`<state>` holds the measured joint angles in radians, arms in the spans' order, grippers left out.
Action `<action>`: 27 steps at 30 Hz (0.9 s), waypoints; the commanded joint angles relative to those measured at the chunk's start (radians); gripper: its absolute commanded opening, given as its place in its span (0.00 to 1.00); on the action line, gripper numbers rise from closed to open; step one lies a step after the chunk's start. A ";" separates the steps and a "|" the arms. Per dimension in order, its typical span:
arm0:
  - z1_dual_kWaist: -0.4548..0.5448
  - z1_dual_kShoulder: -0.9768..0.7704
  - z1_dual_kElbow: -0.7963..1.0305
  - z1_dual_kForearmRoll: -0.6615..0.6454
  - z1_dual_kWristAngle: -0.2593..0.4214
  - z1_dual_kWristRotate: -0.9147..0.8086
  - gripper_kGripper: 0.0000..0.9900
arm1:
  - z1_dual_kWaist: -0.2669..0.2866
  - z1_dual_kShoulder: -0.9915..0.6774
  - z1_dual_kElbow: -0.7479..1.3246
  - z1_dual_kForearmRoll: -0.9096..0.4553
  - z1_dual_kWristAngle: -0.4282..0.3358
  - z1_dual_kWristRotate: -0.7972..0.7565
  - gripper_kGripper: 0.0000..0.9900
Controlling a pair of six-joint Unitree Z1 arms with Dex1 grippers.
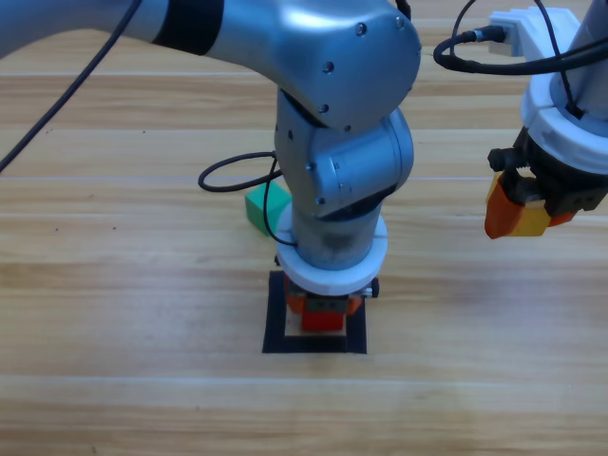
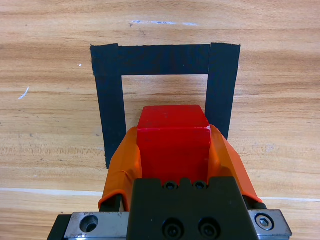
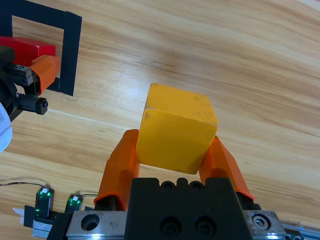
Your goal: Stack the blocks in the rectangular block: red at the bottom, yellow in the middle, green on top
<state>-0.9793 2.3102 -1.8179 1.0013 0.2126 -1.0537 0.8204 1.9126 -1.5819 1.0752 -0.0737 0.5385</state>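
My left gripper (image 1: 323, 313) is shut on the red cube (image 2: 173, 142) and holds it low over the black tape square (image 2: 112, 107), inside its near edge. In the high view the red cube (image 1: 322, 320) shows just below the left wrist, within the tape square (image 1: 275, 323). My right gripper (image 1: 518, 217) hangs in the air at the right, shut on the yellow cube (image 3: 177, 127); that yellow cube (image 1: 532, 220) peeks out between the jaws. The green cube (image 1: 264, 206) rests on the table behind the left arm, partly hidden by it.
A black cable (image 1: 233, 176) loops beside the left arm near the green cube. Bare wood lies between the tape square and the right gripper. The right wrist view shows the left gripper (image 3: 37, 65) with the red cube (image 3: 25, 49) at the tape square (image 3: 70, 50).
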 commanded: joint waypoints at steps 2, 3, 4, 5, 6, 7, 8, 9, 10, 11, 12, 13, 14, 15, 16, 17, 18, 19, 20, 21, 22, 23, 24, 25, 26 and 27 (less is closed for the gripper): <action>-0.018 0.014 0.020 -0.010 -0.005 -0.025 0.00 | -0.029 0.083 -0.006 0.014 -0.018 -0.003 0.17; -0.018 0.014 0.020 -0.010 -0.005 -0.025 0.00 | -0.029 0.083 -0.004 0.014 -0.017 -0.003 0.17; -0.018 0.014 0.020 -0.010 -0.005 -0.025 0.00 | -0.029 0.083 -0.006 0.014 -0.017 -0.003 0.17; -0.018 0.015 0.022 -0.010 -0.005 -0.026 0.00 | -0.029 0.082 -0.006 0.014 -0.017 -0.003 0.17; -0.018 0.017 0.023 -0.010 -0.005 -0.028 0.00 | -0.029 0.082 -0.006 0.014 -0.017 -0.003 0.17; -0.018 0.017 0.025 -0.010 -0.005 -0.028 0.00 | -0.029 0.080 -0.006 0.014 -0.017 -0.003 0.17; -0.018 0.018 0.028 -0.010 -0.005 -0.031 0.00 | -0.029 0.080 -0.006 0.014 -0.017 -0.003 0.17; -0.018 0.018 0.032 -0.015 -0.005 -0.031 0.00 | -0.029 0.080 -0.006 0.014 -0.017 -0.003 0.17; -0.018 0.018 0.034 -0.018 -0.005 -0.031 0.00 | -0.029 0.080 -0.006 0.014 -0.018 -0.003 0.17; -0.018 0.020 0.034 -0.020 -0.005 -0.031 0.00 | -0.029 0.080 -0.006 0.014 -0.018 -0.003 0.17; -0.018 0.021 0.034 -0.020 -0.005 -0.031 0.00 | -0.029 0.080 -0.006 0.014 -0.018 -0.003 0.17; -0.018 0.021 0.037 -0.021 -0.005 -0.031 0.00 | -0.029 0.080 -0.006 0.014 -0.018 -0.003 0.17; -0.018 0.020 0.042 -0.026 -0.005 -0.032 0.00 | -0.029 0.080 -0.006 0.014 -0.018 -0.003 0.17; -0.018 0.018 0.045 -0.029 -0.005 -0.031 0.00 | -0.029 0.080 -0.006 0.014 -0.017 -0.003 0.17; -0.018 0.018 0.048 -0.030 -0.005 -0.032 0.00 | -0.029 0.080 -0.006 0.014 -0.017 -0.003 0.17; -0.018 0.018 0.049 -0.032 -0.005 -0.032 0.00 | -0.029 0.080 -0.007 0.014 -0.017 -0.003 0.17; -0.018 0.018 0.051 -0.032 -0.005 -0.032 0.00 | -0.029 0.080 -0.007 0.014 -0.015 -0.003 0.17; -0.018 0.018 0.055 -0.035 -0.005 -0.034 0.00 | -0.029 0.080 -0.007 0.014 -0.015 -0.003 0.17; -0.018 0.017 0.060 -0.038 -0.005 -0.034 0.00 | -0.029 0.080 -0.007 0.014 -0.015 -0.003 0.17; -0.018 0.017 0.060 -0.038 -0.005 -0.034 0.00 | -0.029 0.080 -0.007 0.014 -0.015 -0.003 0.17; -0.018 0.018 0.061 -0.039 -0.005 -0.034 0.00 | -0.029 0.080 -0.006 0.014 -0.015 -0.002 0.17; -0.018 0.017 0.065 -0.039 -0.004 -0.034 0.00 | -0.029 0.080 -0.006 0.014 -0.017 -0.002 0.17; -0.018 0.017 0.068 -0.043 -0.004 -0.034 0.02 | -0.029 0.079 -0.006 0.014 -0.015 -0.002 0.17; -0.016 0.015 0.072 -0.047 -0.002 -0.034 0.03 | -0.029 0.079 -0.004 0.014 -0.015 -0.002 0.17; -0.016 0.015 0.075 -0.050 -0.002 -0.035 0.04 | -0.029 0.079 -0.004 0.014 -0.015 -0.002 0.17; -0.018 0.014 0.077 -0.055 -0.002 -0.035 0.06 | -0.029 0.079 -0.004 0.014 -0.015 -0.002 0.17</action>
<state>-0.9793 2.3081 -1.7797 0.9713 0.2126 -1.0715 0.8203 1.9129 -1.5819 1.0752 -0.0750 0.5385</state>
